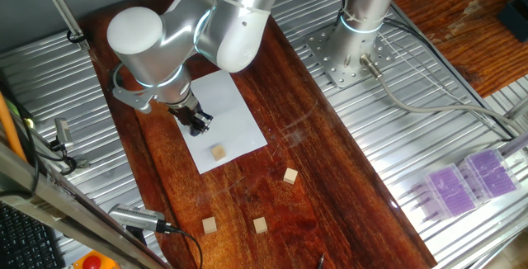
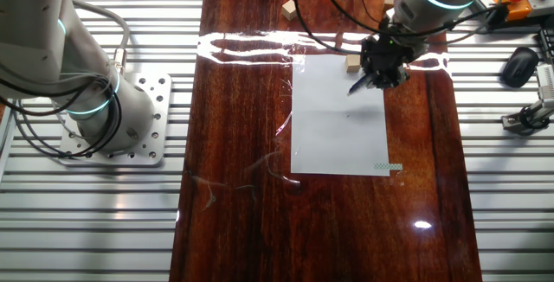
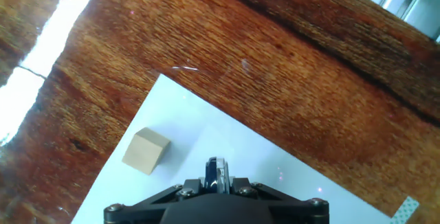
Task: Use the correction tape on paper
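The white paper lies on the dark wooden table, and shows in the other fixed view and in the hand view. My gripper hangs just above the paper's left edge and is shut on the correction tape, a dark blue dispenser whose tip sticks out between the jaws. In the other fixed view the gripper holds it tilted over the paper's far right part, its tip pointing down at the sheet. I cannot tell whether the tip touches the paper.
A tan wooden cube sits on the paper near the gripper, also in the hand view. Three more cubes lie on the table. A second arm's base stands beside the table.
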`<state>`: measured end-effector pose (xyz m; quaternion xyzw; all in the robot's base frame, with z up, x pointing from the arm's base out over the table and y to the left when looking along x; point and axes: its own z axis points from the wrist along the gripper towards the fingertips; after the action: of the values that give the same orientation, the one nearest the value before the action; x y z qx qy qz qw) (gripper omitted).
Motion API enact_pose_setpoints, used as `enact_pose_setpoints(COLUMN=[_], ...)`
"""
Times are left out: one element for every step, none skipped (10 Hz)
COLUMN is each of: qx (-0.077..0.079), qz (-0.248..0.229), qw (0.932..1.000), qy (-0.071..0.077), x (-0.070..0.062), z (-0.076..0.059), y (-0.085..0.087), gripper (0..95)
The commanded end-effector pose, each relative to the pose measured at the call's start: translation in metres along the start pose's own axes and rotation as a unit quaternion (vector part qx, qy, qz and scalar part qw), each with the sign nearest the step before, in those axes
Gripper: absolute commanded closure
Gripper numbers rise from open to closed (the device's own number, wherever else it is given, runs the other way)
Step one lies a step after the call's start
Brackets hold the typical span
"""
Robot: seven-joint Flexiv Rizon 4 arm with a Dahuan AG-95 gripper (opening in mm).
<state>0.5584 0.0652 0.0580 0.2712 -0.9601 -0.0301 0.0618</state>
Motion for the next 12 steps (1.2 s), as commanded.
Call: enact_pose_setpoints(qx=[0.0, 0.0, -0.001, 0.0, 0.002, 0.004, 0.007, 0.011, 0.015, 0.016, 0.017, 0.018], qz=[0.025, 0.033, 0.039, 0.042, 0.032, 0.016, -0.003, -0.026, -0.054, -0.071, -0.081, -0.09], qw=[0.9997, 0.9994, 0.9992, 0.9991, 0.9995, 0.9999, 0.9999, 0.9995, 0.9982, 0.9971, 0.9963, 0.9955], qy=[0.003, 0.004, 0.004, 0.003, -0.001, -0.006, -0.01, -0.015, -0.02, -0.022, -0.022, -0.023], x=[0.001, 0.001, 0.001, 0.001, 0.001, 0.001, 0.001, 0.005, 0.009, 0.01, 0.01, 0.01], z=[-0.001, -0.001, -0.001, -0.001, -0.001, -0.001, -0.001, 0.0, 0.002, 0.004, 0.006, 0.006], y=[0.001, 0.001, 0.001, 0.001, 0.001, 0.001, 0.0, -0.006, -0.014, -0.02, -0.023, -0.024], gripper=[95.0, 95.0, 95.0, 95.0, 95.0, 95.0, 95.0, 95.0, 95.0, 95.0, 95.0, 95.0])
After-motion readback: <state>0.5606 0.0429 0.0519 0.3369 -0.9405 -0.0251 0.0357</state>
